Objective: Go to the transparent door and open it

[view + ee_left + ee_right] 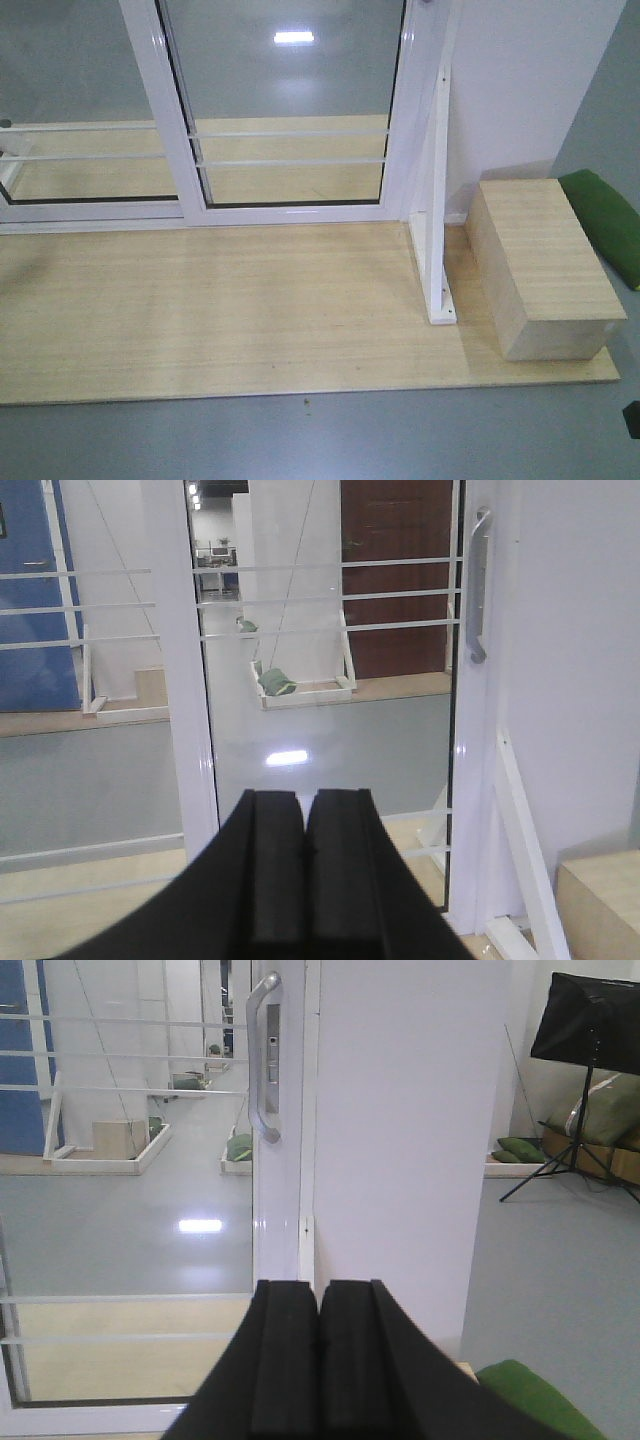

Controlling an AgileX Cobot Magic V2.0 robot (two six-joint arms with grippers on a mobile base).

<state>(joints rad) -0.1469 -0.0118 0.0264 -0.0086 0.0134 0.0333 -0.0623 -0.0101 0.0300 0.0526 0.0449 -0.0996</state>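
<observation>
The transparent door [290, 100] is a clear glass panel in a glossy white frame with thin white bars, standing closed at the back of the wooden platform. Its curved grey handle [478, 585] sits on the right stile, also seen in the right wrist view as the handle [264, 1055]. My left gripper [304, 805] is shut and empty, well short of the glass [330, 660]. My right gripper [318, 1290] is shut and empty too, pointing at the door's right stile [280, 1200] below the handle. Neither gripper appears in the front view.
A handleless glass panel [70, 110] adjoins on the left. A white wall [520, 80] and slanted white brace [440, 200] stand right of the door. A wooden box [540, 265] and green cushion [605, 220] lie at the right. A black tripod stand [590, 1080] is far right.
</observation>
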